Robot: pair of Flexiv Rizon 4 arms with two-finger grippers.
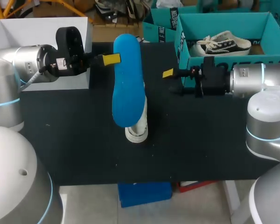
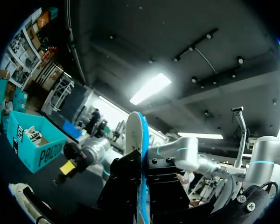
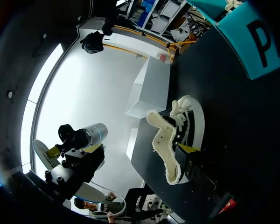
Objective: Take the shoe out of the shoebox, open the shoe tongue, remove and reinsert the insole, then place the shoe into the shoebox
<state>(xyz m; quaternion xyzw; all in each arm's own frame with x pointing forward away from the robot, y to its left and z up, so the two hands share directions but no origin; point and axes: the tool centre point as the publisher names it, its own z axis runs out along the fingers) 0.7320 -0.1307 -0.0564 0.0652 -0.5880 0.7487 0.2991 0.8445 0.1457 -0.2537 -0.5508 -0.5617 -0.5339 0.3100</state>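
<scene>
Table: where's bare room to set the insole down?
Free: table front-left, between left arm and the shoe; front-right, between shoe and right arm. Crowded: middle, where the left gripper holds the insole up near the shoe; back right, by right gripper and shoebox.

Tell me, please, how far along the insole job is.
Done: the shoe sits on the table outside the shoebox, and its insole is out. In hand: the left gripper is shut on the insole, held up above the table. Left: reinserting the insole and putting the shoe into the shoebox.
</scene>
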